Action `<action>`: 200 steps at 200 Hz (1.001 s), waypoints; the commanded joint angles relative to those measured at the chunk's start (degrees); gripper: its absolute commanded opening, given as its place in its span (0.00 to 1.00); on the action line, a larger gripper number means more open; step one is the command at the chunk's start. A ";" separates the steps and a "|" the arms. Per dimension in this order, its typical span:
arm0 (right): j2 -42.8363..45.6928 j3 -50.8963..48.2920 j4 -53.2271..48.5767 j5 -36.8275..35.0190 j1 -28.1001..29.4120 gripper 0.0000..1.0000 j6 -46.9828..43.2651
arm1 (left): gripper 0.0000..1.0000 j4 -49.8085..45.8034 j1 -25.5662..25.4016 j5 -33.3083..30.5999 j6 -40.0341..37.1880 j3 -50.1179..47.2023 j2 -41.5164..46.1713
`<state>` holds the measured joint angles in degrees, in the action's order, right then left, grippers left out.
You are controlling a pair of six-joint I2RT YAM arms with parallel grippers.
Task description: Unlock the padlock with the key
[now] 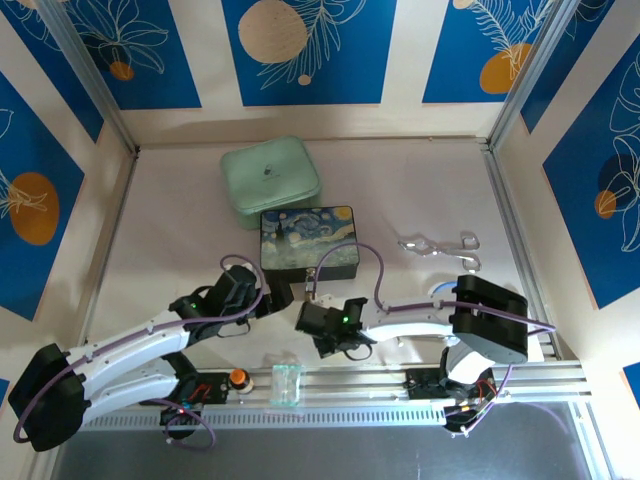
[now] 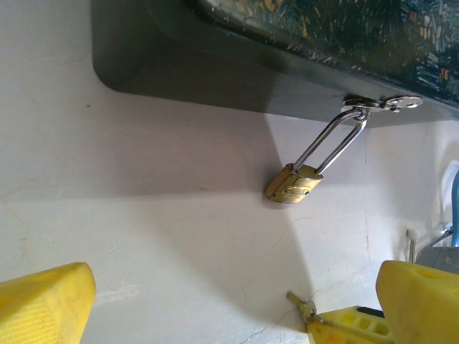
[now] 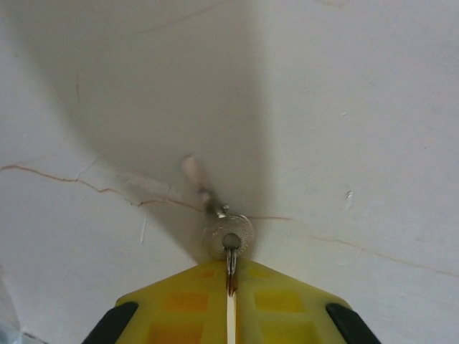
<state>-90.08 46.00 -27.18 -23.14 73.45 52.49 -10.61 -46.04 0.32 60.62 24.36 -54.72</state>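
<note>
Key [image 3: 228, 233] sits pinched in my right gripper [image 3: 230, 281], lower centre; left gripper [image 2: 233, 304] gapes wide. Padlock [image 2: 294, 185] looks locked; insertion remains.

Small brass padlock [image 2: 294, 185], silver shackle through latch [image 2: 380, 105]: lying ahead of left gripper [image 2: 229, 319]. Tiny pale metal key [image 3: 228, 233]: pinched at right gripper [image 3: 231, 283] tips, blade pointing away.

One padlock [image 2: 294, 185] (brass), one key [image 3: 226, 233], one painted box [image 1: 307, 238], one mint case [image 1: 270, 180], one pair of silver tongs
</note>
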 commanded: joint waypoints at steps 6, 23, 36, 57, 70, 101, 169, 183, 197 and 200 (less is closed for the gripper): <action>-0.22 -4.30 5.91 3.94 -1.47 0.08 -2.25 | 0.96 3.15 -0.48 0.48 1.23 -0.80 -0.45; 1.78 -6.33 8.81 4.95 -2.32 0.07 -5.10 | 0.93 5.39 -0.61 1.75 1.49 -0.94 -1.38; 3.49 -7.59 10.11 5.14 -3.04 0.07 -6.97 | 0.88 6.88 -0.62 2.61 1.78 -0.89 -2.21; 6.04 -9.95 12.59 7.00 -5.21 0.04 -8.54 | 0.80 8.37 -1.14 2.78 3.24 -0.88 -3.00; 7.35 -11.34 14.71 8.17 -6.14 0.04 -9.11 | 0.78 9.94 -2.10 1.97 5.28 -1.36 -3.45; 10.91 -13.71 19.21 11.18 -8.66 0.03 -10.27 | 0.69 18.37 -4.48 -0.83 11.12 -5.16 -3.38; 15.41 -13.24 19.55 11.52 -10.65 0.02 -12.22 | 0.69 29.30 -9.24 -4.06 28.85 -8.69 -6.01; 16.07 -13.17 20.52 11.75 -10.68 0.02 -12.15 | 0.71 30.14 -10.38 -4.49 33.52 -8.39 -7.03; 17.01 -13.13 21.37 11.63 -10.59 0.02 -12.26 | 0.72 29.92 -11.28 -5.12 38.46 -8.26 -7.50; 17.26 -13.08 21.51 11.57 -10.60 0.02 -12.30 | 0.72 30.02 -11.43 -5.19 39.45 -8.27 -7.58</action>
<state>-74.94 32.12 -7.81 -12.51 62.98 41.34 16.49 -55.81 -2.48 88.71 16.43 -61.39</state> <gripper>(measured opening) 0.054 0.717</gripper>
